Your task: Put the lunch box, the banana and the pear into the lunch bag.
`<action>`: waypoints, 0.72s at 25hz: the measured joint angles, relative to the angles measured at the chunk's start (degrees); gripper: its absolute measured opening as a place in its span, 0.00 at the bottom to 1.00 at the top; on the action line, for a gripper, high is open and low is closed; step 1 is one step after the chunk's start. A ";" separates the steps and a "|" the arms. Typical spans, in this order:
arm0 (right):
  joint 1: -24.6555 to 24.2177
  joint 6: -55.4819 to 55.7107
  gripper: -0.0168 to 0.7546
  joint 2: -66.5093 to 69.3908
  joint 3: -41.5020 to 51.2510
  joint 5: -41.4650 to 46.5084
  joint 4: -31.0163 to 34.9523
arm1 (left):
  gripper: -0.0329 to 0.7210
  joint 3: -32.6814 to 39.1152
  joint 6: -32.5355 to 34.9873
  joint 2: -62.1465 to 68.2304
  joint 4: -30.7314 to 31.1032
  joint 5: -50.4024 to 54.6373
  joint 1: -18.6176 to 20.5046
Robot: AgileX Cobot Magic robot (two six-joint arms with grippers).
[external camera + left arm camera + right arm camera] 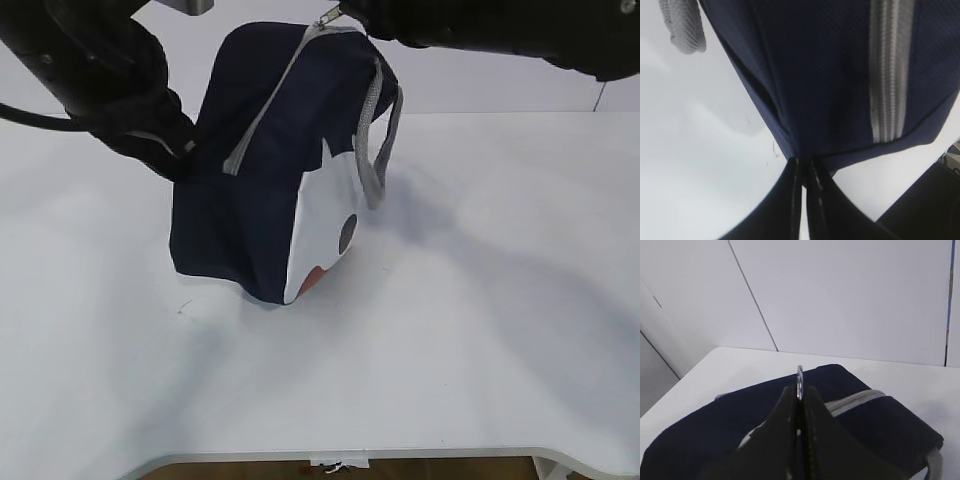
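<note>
The navy lunch bag (255,170) with a white side panel stands tilted on the white table, its grey zipper (265,105) running up its top face. My left gripper (185,150) is shut, pinching the bag's navy fabric (805,155) at its left edge. My right gripper (345,12) is shut on the zipper's metal ring pull (799,377) at the bag's top end. Grey webbing handles (378,140) hang down the bag's right side. The lunch box, the banana and the pear are out of view.
The white table (480,330) spreads round the bag, with its front edge (340,455) near the bottom of the exterior view. A white wall (850,290) stands behind the table.
</note>
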 joint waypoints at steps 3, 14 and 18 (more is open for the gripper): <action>-0.25 0.00 0.02 1.30 -1.29 -0.12 0.00 | 0.03 0.00 0.12 -0.58 0.14 0.69 0.00; -2.51 0.00 0.02 4.37 -4.66 3.46 0.43 | 0.03 2.08 0.32 -1.27 0.23 0.83 0.00; -2.17 0.03 0.02 4.37 -4.74 5.30 0.65 | 0.03 2.21 0.32 -1.40 0.23 0.46 0.00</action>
